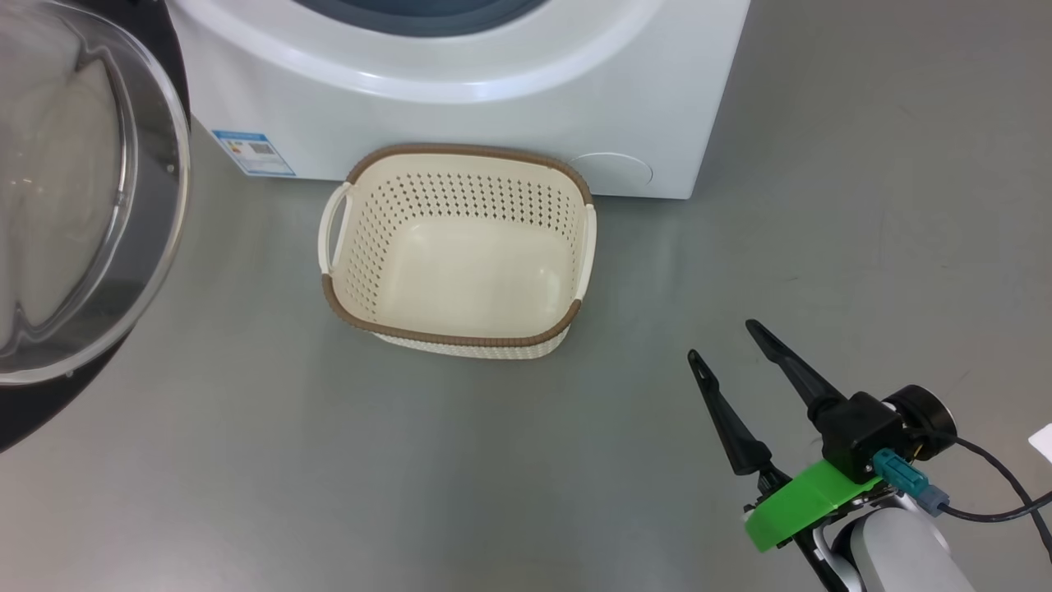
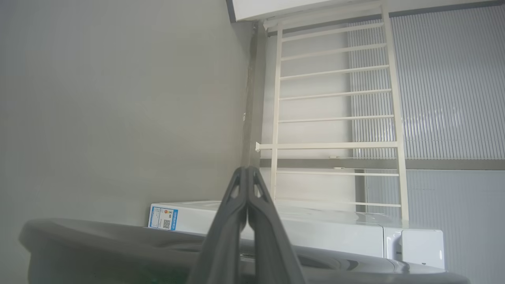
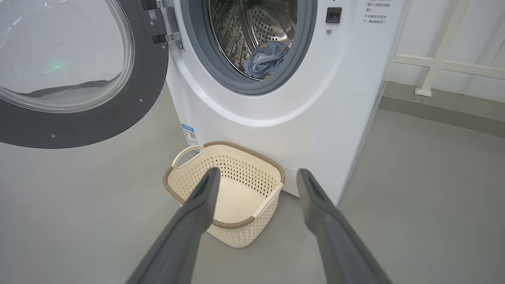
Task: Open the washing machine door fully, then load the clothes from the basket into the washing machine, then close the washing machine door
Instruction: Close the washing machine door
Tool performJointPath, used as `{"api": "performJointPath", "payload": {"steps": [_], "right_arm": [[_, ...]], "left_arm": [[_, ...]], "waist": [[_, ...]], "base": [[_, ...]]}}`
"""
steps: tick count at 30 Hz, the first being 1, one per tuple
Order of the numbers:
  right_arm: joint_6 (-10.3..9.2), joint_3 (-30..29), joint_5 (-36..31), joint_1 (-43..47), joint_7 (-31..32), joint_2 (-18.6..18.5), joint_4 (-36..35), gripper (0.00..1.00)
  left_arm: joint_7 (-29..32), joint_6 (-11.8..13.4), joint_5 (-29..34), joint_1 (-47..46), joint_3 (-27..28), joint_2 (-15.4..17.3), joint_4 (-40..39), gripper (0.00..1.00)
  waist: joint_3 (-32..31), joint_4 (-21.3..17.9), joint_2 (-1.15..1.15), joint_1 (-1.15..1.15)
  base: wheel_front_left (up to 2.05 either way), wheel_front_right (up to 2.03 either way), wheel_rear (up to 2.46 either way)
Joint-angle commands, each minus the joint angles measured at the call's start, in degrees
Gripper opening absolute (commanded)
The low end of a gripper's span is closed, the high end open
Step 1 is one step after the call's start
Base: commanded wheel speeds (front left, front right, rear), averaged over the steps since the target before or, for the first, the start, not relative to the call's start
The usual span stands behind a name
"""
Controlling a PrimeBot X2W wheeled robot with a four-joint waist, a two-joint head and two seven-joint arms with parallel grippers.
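Cream basket (image 1: 452, 339) ahead of right fingers (image 1: 727, 419), well apart, spread wide gripping nothing, left fingers (image 2: 229, 228) pressed together, empty

Door (image 3: 152, 75) wide open; basket (image 3: 236, 169) empty

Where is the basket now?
In the head view the basket stands on the floor at centre, close before the washing machine, right of its open door.
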Motion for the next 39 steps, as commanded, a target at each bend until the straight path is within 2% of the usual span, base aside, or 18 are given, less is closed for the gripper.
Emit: {"api": "performJointPath", "payload": {"steps": [1,14,28,34,39], "right_arm": [[0.09,1.2,-0.2,0.0,-0.7,0.6,-1.1,1.0],[0.09,0.9,0.1,0.7,-0.7,1.6,-0.5,1.0],[0.09,0.8,0.4,1.7,-0.7,2.9,0.2,1.0],[0.09,0.9,0.8,2.2,-0.7,3.6,0.3,1.0],[0.09,1.0,0.9,2.8,-0.7,4.0,0.9,1.0]], "left_arm": [[1.2,-0.6,0.4,0.3,-0.3,4.1,-1.6,0.0],[8.6,-1.5,1.0,2.7,-2.8,3.0,-4.4,0.0],[16.8,-1.7,1.5,6.3,-6.5,-1.1,-11.6,0.0],[19.7,-2.0,0.8,10.6,-6.7,-4.4,-16.8,0.0],[21.9,-1.2,0.0,13.9,-7.0,-8.2,-22.5,0.0]], "waist": [[-0.3,0.0,0.0,0.0],[-2.8,-0.1,0.0,0.0],[-5.9,0.7,0.0,0.0],[-7.0,0.2,0.0,0.0],[-8.1,-0.2,0.0,0.0]], "base": [[0.0,0.0,0.0],[0.0,0.0,0.0],[0.0,0.0,0.0],[0.0,0.0,0.0],[0.0,0.0,0.0]]}}
